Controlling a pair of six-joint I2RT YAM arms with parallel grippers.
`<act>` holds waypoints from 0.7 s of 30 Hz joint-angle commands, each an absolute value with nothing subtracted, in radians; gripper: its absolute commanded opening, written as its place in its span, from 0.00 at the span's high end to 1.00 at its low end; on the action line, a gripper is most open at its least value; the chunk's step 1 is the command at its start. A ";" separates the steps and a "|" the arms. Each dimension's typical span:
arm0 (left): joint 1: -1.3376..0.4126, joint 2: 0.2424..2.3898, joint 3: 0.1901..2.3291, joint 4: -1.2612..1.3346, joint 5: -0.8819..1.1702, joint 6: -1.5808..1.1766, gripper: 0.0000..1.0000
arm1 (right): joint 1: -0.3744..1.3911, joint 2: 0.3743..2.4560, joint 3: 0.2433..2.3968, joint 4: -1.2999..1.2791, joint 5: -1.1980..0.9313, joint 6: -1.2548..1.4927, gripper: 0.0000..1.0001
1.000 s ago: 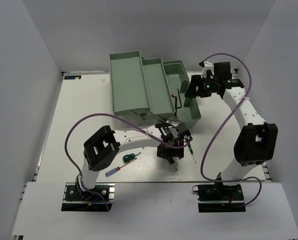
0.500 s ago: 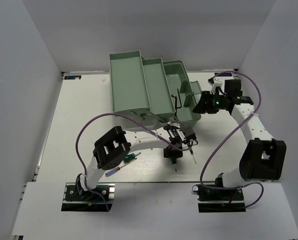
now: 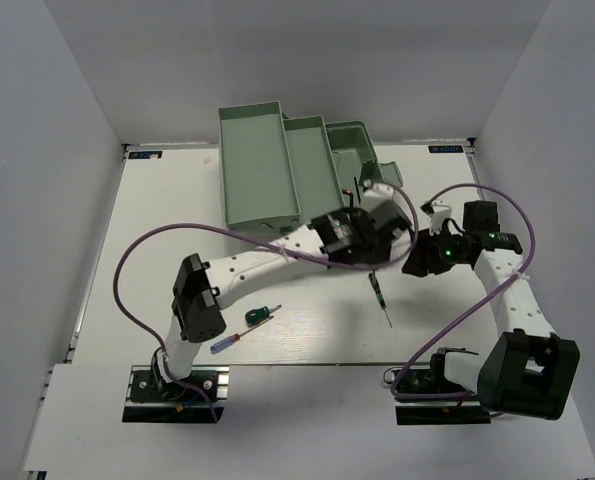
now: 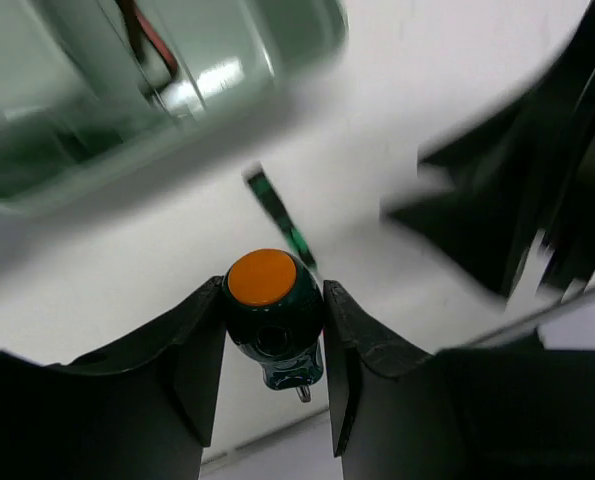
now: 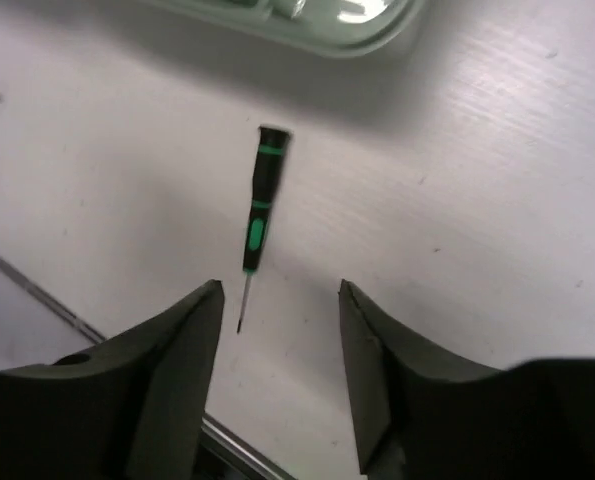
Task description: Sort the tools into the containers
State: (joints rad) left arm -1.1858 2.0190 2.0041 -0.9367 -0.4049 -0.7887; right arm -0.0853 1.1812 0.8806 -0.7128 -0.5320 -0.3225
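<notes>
The mint-green toolbox (image 3: pixel 277 170) stands open at the back of the table. My left gripper (image 3: pixel 372 240) is shut on a stubby green screwdriver with an orange cap (image 4: pixel 273 312) and holds it in the air by the toolbox's front right corner (image 4: pixel 127 110). A thin black-green screwdriver (image 3: pixel 380 298) lies on the table below; it also shows in the left wrist view (image 4: pixel 275 212) and the right wrist view (image 5: pixel 257 205). My right gripper (image 3: pixel 415 265) is open and empty above the table, just right of it (image 5: pixel 280 295). A hex key shows in the toolbox.
A second stubby green screwdriver (image 3: pixel 259 314) and a slim blue/red screwdriver (image 3: pixel 227 342) lie near the front left. The right arm (image 4: pixel 517 200) is close to my left gripper. The table's front edge (image 5: pixel 247 450) is near.
My left arm has lifted the stubby screwdriver from the front of the table up towards the toolbox. My right gripper has moved from over the toolbox down and forward to the table.
</notes>
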 commanded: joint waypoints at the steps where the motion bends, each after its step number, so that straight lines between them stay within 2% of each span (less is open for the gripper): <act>1: -1.073 1.946 2.094 -0.933 -0.531 -0.651 0.95 | -0.094 1.128 0.858 -0.842 -0.653 -0.500 0.43; 2: -1.049 1.947 2.105 -0.922 -0.540 -0.634 0.95 | -0.095 1.121 0.853 -0.856 -0.708 -0.540 0.38; 4: -0.973 1.977 2.131 -0.896 -0.551 -0.601 0.95 | -0.089 1.117 0.853 -0.917 -0.764 -0.596 0.38; 5: -0.948 1.986 2.160 -0.885 -0.551 -0.588 0.94 | -0.089 1.112 0.856 -0.937 -0.852 -0.651 0.40; 9: -0.835 2.039 2.236 -0.821 -0.540 -0.500 0.92 | -0.066 1.086 0.854 -1.057 -0.951 -0.822 0.48; 11: -0.805 2.078 2.304 -0.821 -0.519 -0.473 0.91 | -0.048 1.069 0.857 -1.089 -0.998 -0.905 0.48; 13: -0.766 2.140 2.363 -0.833 -0.483 -0.449 0.85 | -0.034 1.060 0.868 -1.130 -1.040 -0.968 0.45; 14: -0.755 2.155 2.364 -0.833 -0.471 -0.434 0.80 | -0.006 1.052 0.871 -1.141 -1.066 -1.009 0.43; 15: -0.741 2.166 2.364 -0.833 -0.451 -0.420 0.65 | -0.003 1.051 0.876 -1.128 -1.095 -1.025 0.36; 17: -0.730 2.166 2.364 -0.833 -0.442 -0.420 0.52 | 0.063 1.051 0.879 -1.082 -1.112 -1.035 0.30; 18: -0.730 2.166 2.364 -0.833 -0.431 -0.420 0.41 | 0.115 1.057 0.877 -1.068 -1.130 -1.043 0.25; 19: -0.718 2.157 2.364 -0.824 -0.431 -0.420 0.37 | 0.135 1.060 0.868 -0.972 -1.126 -1.036 0.25; 21: -0.718 2.129 2.355 -0.815 -0.422 -0.408 0.32 | 0.219 1.081 0.850 -0.898 -1.100 -1.006 0.18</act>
State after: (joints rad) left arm -0.7219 2.1979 2.3325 -0.8383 -0.4526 -0.4419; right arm 0.1333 1.0668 0.8543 -1.0206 -1.0485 -0.9619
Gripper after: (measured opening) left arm 0.664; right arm 0.800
